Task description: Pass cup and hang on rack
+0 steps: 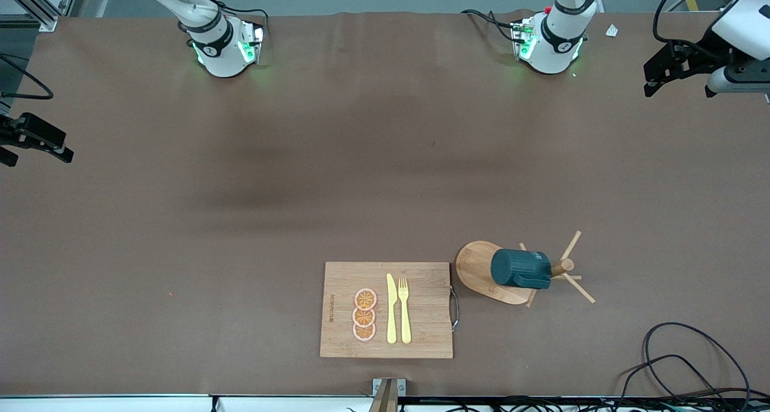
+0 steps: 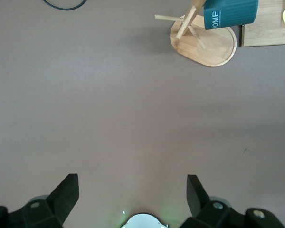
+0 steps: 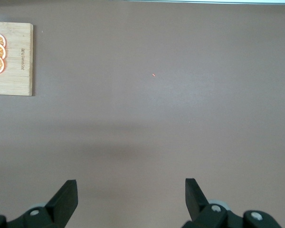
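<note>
Surface: brown tabletop (image 1: 240,219), both my arms pulled up to its ends, cables at the edge nearest the front camera.
Cup (image 1: 521,269): dark teal, already hanging tipped on its side on a peg of the rack, body over the oval base, bottom pointing toward the cutting board. Not touching the tabletop as far as I can see.
Rack (image 1: 481,267): wooden mug tree, just beside the cutting board toward my left arm's end, pegs fanning out past the cup.
Cutting board (image 1: 421,340): bamboo, holds three orange slices (image 1: 364,314), yellow knife (image 1: 391,308), yellow fork (image 1: 404,310). Not part of the job.
Left end effector (image 1: 677,69): up in the air over my left arm's end of the tabletop, fingers spread wide, nothing between them. Left wrist view shows both fingers (image 2: 61,194) apart with bare tabletop under them, rack and cup well off.
Right end effector (image 1: 39,141): over the other end, wide open too, empty. Right wrist view shows only a corner of the board and bare surface.
Stage: looks finished to me, cup on rack, both arms waiting clear.
How to do it well: leave the cup alone; keep both end effectors high and away from the pegs so nothing knocks it off. If a check is wanted, confirm the handle sits fully over the peg; handle not clearly visible from here.
Risk: cup hangs tilted, a bump to the rack could slide it off.
</note>
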`<state>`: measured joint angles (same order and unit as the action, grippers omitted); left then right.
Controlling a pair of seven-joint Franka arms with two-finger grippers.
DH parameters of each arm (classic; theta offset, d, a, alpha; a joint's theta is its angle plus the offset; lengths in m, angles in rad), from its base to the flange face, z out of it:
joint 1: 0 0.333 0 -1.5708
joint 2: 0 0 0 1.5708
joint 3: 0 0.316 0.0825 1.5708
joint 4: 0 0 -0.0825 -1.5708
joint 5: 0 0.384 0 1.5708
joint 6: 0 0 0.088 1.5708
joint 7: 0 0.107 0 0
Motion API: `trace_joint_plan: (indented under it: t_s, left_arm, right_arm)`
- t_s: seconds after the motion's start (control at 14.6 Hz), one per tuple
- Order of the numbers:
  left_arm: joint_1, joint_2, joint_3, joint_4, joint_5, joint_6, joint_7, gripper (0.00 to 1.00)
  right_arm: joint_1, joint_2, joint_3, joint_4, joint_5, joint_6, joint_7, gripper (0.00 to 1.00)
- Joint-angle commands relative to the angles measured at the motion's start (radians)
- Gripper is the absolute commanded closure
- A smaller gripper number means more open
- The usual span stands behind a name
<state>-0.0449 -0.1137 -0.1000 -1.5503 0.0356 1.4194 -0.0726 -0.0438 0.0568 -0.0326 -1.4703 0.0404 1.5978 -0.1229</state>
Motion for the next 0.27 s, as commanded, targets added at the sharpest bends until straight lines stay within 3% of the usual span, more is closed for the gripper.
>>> trace_joint_plan:
  t_s: [0.0, 0.21]
  left_arm:
    - [0.008, 0.003, -0.001, 0.012, -0.017, 0.004, 0.007, 0.0]
    - [0.007, 0.009, -0.001, 0.012, -0.019, 0.004, 0.008, 0.0]
  right_arm:
    - [-0.011, -0.003, 0.007, -0.002, 0.018, 0.005, -0.014, 0.0]
    - [-0.011, -0.003, 0.007, -0.002, 0.018, 0.005, -0.014, 0.0]
